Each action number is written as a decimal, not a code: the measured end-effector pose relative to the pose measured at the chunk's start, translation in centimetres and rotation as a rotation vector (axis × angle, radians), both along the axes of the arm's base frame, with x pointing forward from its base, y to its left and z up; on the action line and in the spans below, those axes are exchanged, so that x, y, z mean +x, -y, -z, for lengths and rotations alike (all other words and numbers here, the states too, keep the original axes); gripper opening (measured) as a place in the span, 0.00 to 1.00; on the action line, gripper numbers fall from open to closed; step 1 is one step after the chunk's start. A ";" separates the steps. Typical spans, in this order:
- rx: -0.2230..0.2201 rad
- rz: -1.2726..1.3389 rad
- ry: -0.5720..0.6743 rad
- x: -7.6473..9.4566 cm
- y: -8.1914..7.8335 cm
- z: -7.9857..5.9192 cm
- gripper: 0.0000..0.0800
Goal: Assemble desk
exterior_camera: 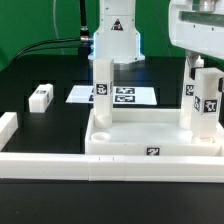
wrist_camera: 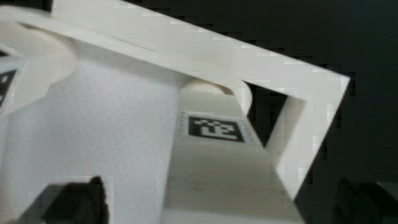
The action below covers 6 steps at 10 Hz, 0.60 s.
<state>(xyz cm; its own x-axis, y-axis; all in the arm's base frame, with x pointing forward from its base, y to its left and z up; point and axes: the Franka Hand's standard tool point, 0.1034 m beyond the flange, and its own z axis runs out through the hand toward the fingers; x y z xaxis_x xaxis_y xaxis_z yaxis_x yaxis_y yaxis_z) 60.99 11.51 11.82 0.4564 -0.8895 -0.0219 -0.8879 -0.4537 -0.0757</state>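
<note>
The desk top [exterior_camera: 150, 138], a white tray-like slab with a raised rim, lies at the middle right of the table. One tagged white leg [exterior_camera: 102, 88] stands upright at its corner on the exterior view's left. A second leg [exterior_camera: 207, 105] stands at the corner on the right. My gripper [exterior_camera: 202, 68] hangs over the top of this second leg. In the wrist view the tagged leg [wrist_camera: 199, 160] runs between my dark fingers [wrist_camera: 75, 203], which stand wide on either side of it, open. Behind it shows the slab's rim [wrist_camera: 267, 62]. A loose leg [exterior_camera: 40, 96] lies far to the left.
The marker board [exterior_camera: 125, 96] lies behind the slab, near the arm's white base [exterior_camera: 115, 40]. A long white rail [exterior_camera: 90, 165] runs along the front, and another rail piece [exterior_camera: 8, 126] sits at the left edge. Black cables trail at the back left.
</note>
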 end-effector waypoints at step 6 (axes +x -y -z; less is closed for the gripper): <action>-0.031 -0.537 0.027 -0.1 -0.2 0.2 0.81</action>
<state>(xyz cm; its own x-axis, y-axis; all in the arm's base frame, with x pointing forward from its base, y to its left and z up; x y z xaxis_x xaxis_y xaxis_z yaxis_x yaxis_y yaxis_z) 60.90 11.69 11.64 0.8473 -0.5308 0.0183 -0.5283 -0.8458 -0.0744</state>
